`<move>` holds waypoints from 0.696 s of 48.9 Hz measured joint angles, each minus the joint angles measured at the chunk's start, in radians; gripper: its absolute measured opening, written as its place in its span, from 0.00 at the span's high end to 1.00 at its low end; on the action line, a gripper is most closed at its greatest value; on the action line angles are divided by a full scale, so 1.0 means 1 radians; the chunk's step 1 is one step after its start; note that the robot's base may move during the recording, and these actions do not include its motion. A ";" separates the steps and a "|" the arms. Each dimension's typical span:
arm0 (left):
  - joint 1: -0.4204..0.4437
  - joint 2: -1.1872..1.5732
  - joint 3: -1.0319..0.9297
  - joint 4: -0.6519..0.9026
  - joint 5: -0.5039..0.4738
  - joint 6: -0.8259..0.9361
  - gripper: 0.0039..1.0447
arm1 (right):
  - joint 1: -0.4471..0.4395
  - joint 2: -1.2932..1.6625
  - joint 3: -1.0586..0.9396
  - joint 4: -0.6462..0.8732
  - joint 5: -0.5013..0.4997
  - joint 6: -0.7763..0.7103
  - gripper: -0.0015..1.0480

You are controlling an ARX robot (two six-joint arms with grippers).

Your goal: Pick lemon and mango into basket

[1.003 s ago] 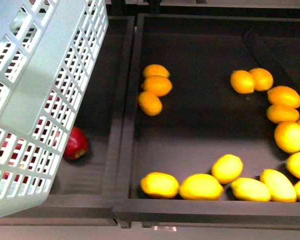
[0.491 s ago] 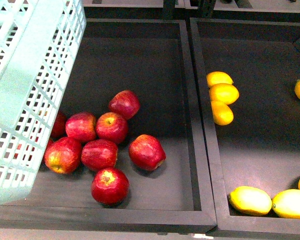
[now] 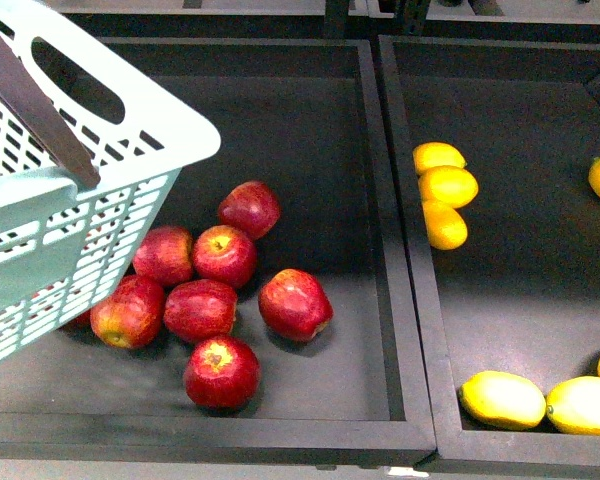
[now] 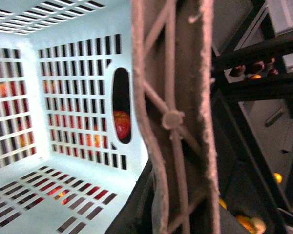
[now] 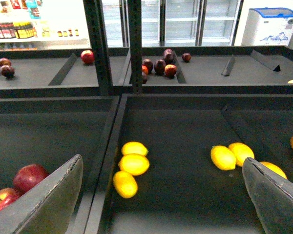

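Note:
The mint-green basket (image 3: 90,170) hangs tilted at the upper left of the front view, over the apple tray, with its brown handle (image 3: 35,105) showing. My left gripper (image 4: 171,214) is shut on that handle (image 4: 173,117); its fingers are mostly hidden behind it. The basket's inside (image 4: 63,146) holds no fruit. Three lemons (image 3: 446,190) lie in a column at the right tray's left wall, also in the right wrist view (image 5: 134,164). Longer yellow mangoes (image 3: 502,400) lie at that tray's front. My right gripper (image 5: 158,204) is open above the lemons, touching nothing.
Several red apples (image 3: 220,300) lie in the left tray, under and beside the basket. A black divider wall (image 3: 395,250) separates the two trays. More yellow fruit (image 5: 232,155) lies further right. A back shelf (image 5: 195,68) holds dark apples, with uprights (image 5: 132,44) in front.
The front view has shifted from the yellow-fruit tray to the apple tray. Since half a second ago the basket has swung so that its rim and handle now face the camera.

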 joint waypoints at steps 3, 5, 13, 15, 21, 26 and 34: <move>-0.035 0.071 0.047 0.019 -0.029 0.023 0.95 | 0.000 0.000 0.000 0.000 0.000 0.000 0.08; -0.061 0.120 0.085 0.035 -0.036 0.030 0.95 | 0.000 0.000 0.000 0.000 0.000 0.000 0.08; -0.181 0.322 0.268 0.068 -0.006 0.042 0.95 | 0.000 0.000 0.000 0.000 0.000 0.000 0.08; -0.209 0.365 0.311 0.068 0.013 0.041 0.95 | 0.000 0.000 0.000 0.000 0.000 0.000 0.08; -0.285 0.480 0.433 0.061 0.080 0.033 0.95 | 0.000 0.000 0.000 0.000 0.000 0.000 0.08; -0.352 0.575 0.533 0.039 0.137 0.044 0.95 | 0.000 0.000 0.000 0.000 0.000 0.000 0.08; -0.447 0.646 0.638 0.037 0.187 0.087 0.95 | 0.000 0.000 0.000 0.000 0.000 0.000 0.08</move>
